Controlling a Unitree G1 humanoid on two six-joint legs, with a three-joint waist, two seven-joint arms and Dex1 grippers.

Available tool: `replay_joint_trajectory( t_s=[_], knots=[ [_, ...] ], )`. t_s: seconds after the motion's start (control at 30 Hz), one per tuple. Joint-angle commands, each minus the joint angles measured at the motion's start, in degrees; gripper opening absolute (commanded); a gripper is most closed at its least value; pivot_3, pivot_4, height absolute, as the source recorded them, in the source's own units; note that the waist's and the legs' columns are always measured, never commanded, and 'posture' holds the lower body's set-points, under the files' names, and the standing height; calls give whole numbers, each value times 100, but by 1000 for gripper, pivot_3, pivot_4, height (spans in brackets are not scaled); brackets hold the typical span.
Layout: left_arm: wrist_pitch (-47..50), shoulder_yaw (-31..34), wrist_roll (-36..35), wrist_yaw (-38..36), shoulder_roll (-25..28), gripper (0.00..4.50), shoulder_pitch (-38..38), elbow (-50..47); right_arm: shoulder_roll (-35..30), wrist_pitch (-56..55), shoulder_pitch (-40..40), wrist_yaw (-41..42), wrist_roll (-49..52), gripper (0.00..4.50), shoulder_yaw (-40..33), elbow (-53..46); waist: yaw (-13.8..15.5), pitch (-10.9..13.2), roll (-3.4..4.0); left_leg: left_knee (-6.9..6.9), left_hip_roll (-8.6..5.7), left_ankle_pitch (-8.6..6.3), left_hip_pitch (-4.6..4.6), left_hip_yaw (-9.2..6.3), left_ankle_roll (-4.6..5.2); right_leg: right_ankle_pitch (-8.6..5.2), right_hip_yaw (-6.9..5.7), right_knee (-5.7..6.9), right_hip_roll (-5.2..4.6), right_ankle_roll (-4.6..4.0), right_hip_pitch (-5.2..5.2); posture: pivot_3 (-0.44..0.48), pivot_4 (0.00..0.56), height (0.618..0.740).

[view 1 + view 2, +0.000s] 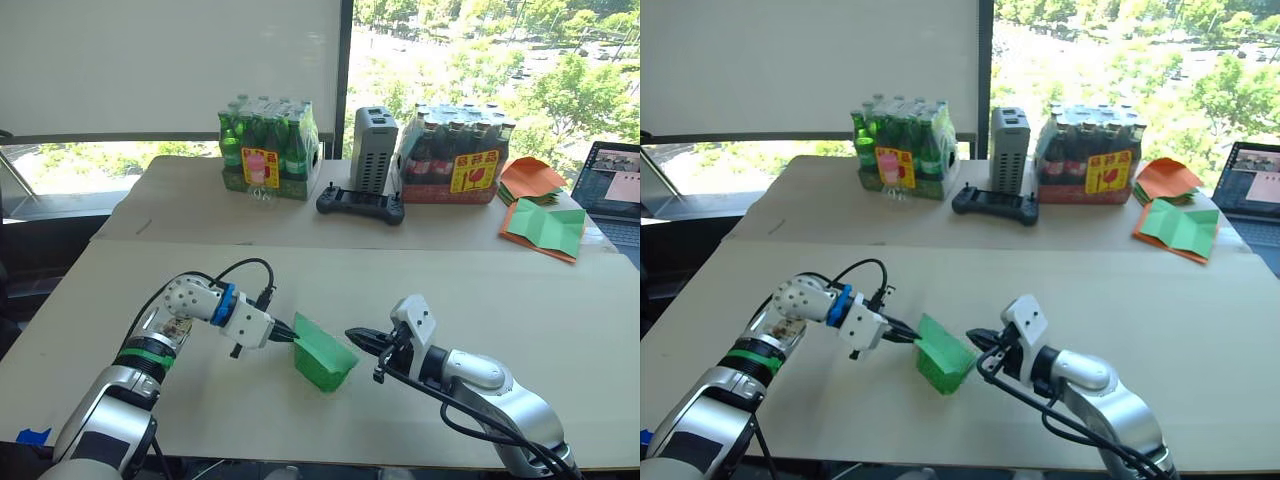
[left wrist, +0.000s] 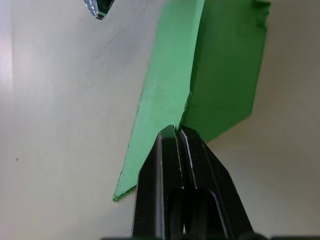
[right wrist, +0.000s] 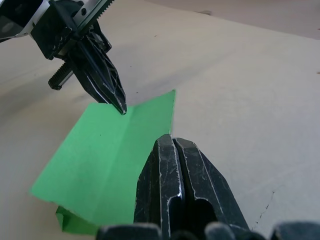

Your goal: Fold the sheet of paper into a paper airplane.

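Observation:
The sheet of paper (image 1: 322, 356) is bright green and folded along a crease. It stands half lifted off the cardboard-coloured table (image 1: 520, 300), near the front and in the middle, and has a blunt rectangular form, not a pointed airplane wedge. My left gripper (image 1: 292, 335) is shut on the paper's left edge, and in the left wrist view its tips (image 2: 176, 131) pinch the fold. My right gripper (image 1: 352, 334) is shut, with its tip a little short of the paper's (image 3: 105, 155) right edge. I see nothing between the right gripper's fingers (image 3: 171, 139).
At the back of the table stand a pack of green bottles (image 1: 268, 150), a grey box (image 1: 373, 148), a black controller (image 1: 361, 205) and a pack of dark bottles (image 1: 455, 155). Orange and green sheets (image 1: 545, 225) and a laptop (image 1: 615, 180) lie at the back right.

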Motion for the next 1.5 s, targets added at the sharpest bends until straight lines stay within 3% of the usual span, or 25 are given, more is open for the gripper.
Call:
replay_joint_trajectory(
  t_s=[0.03, 0.27, 0.47, 0.5, 0.57, 0.6, 0.73, 0.9, 1.03, 1.23, 1.33, 1.5],
  knots=[
    [720, 65, -37, 120, 243, 22, 290, -758, -58, 7, -17, 14, 117, 0, -164, -183, -29, 0, 0, 0, 0, 0, 0, 0, 0, 0, 1, 1, 0, 0, 0, 0, 150, 675],
    [4444, 525, -145, 793, 940, 22, 1175, -3260, -386, -23, -115, 165, 215, 0, -545, -202, -38, 3, 4, -1, 1, 0, 0, 0, 0, -1, 5, 18, 7, 1, -11, 0, 150, 675],
    [6238, 497, -237, 1251, 864, 22, 1536, -4476, -670, -323, -275, 508, 2, 0, -410, 92, -9, 4, 5, 0, 0, 1, 6, 1, -1, -1, 5, 22, 8, 1, -6, 0, 150, 675],
    [6344, 449, -165, 1378, 807, 0, 1595, -4516, -769, -432, -288, 718, -37, 467, -305, 117, -9, 4, 5, 0, 0, 1, 6, 2, -2, -1, 5, 21, 7, 1, -5, 0, 150, 675],
    [6465, 433, -117, 1575, 722, 0, 1657, -4557, -922, -604, -295, 1041, -102, 826, -149, 137, -8, 4, 6, -1, 2, 1, 7, 2, -3, -1, 5, 20, 7, 1, -5, 0, 150, 675],
    [6517, 449, -161, 1606, 706, 548, 1669, -4587, -974, -673, -291, 1147, -106, 1158, -97, 132, -7, 4, 6, -3, 1, 1, 11, 3, -3, -1, 6, 20, 5, 1, -2, 0, 150, 675],
    [6839, 649, -478, 1539, 814, 1834, 1730, -4904, -1080, -1066, -342, 1378, -274, 2557, 33, 169, -12, 5, 6, -3, 4, 2, 9, 3, -3, -1, 6, 17, 8, 0, -4, 0, 150, 675],
    [7450, 1147, -1144, 1453, 1054, 1846, 1842, -5435, -1162, -1450, -379, 1674, -475, 4235, 227, 174, -7, 6, 6, -4, 4, 1, 10, 2, -3, -1, 6, 13, 7, 0, -3, 0, 150, 675],
    [8084, 1819, -1772, 1591, 1201, 1846, 1963, -5583, -1097, -2227, -529, 1717, -1185, 4235, 715, 455, -17, 7, 7, -4, 4, 2, 13, 3, -3, -1, 7, 14, 8, 0, -3, 0, 150, 675],
    [8476, 2318, -1944, 2523, 893, 1846, 1976, -5437, -588, -3361, -889, 1391, -1974, 4235, 1068, 1285, -6, 7, 7, -4, 4, 5, 23, 4, -9, -1, 8, 18, 8, -1, 5, 0, 150, 675],
    [8541, 2365, -1986, 2852, 699, 1846, 2111, -5526, -486, -3583, -957, 1419, -2092, 3446, 1129, 1506, 11, 7, 7, -1, 0, 4, 21, 3, -8, -1, 8, 19, 6, -1, 3, 0, 150, 675],
    [8471, 2651, -2122, 3313, 375, 1846, 2234, -5347, -505, -3941, -1008, 1619, -2242, 1716, 1227, 1745, 8, 7, 7, -2, 2, 5, 21, 3, -10, -1, 8, 23, 8, -1, 1, 0, 150, 675]
  ],
)
